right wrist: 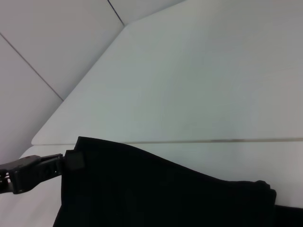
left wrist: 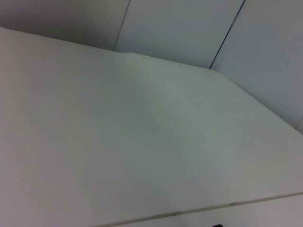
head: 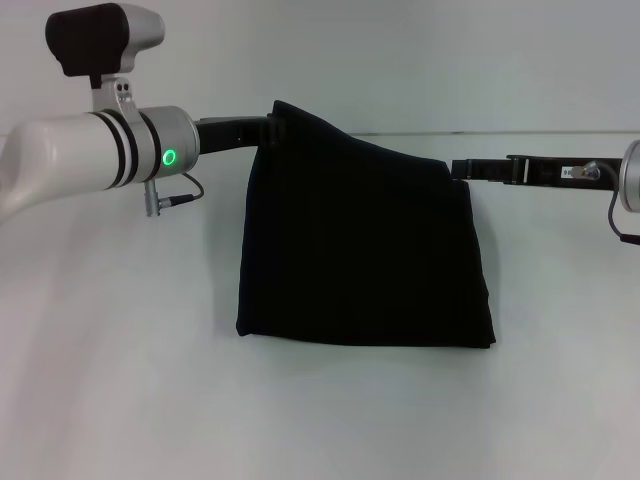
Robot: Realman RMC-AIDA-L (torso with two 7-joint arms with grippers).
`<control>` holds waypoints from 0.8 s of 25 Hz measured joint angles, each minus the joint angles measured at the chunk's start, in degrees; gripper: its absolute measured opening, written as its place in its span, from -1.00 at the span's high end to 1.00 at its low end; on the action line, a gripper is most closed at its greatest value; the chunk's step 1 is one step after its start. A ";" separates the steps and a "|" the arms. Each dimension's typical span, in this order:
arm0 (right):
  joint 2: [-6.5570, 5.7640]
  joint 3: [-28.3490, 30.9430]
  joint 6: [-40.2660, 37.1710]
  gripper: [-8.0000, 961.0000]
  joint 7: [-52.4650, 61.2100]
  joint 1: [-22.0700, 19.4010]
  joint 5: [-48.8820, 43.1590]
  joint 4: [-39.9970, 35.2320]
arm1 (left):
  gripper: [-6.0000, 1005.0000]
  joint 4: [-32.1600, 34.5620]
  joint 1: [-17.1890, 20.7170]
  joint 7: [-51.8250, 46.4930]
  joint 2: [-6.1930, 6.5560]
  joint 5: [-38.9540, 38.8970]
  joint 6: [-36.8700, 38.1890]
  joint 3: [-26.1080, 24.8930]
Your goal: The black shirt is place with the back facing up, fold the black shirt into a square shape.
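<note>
The black shirt is folded over and hangs as a dark sheet, its lower edge resting on the white table. My left gripper is shut on the shirt's upper left corner and holds it raised. My right gripper is shut on the upper right corner, a little lower. In the right wrist view the shirt fills the lower part, with the left gripper clamped on its far corner. The left wrist view shows only the table; the shirt is out of view there.
The white table runs to a back edge with a pale wall behind it. The left arm's white forearm reaches in above the table's left side. The right arm's wrist is at the right edge.
</note>
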 joint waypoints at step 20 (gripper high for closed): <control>-0.18 0.49 -0.56 -0.65 -5.97 0.00 0.05 -0.63 | 0.42 16.44 11.72 -1.42 -4.05 -2.52 8.49 -0.66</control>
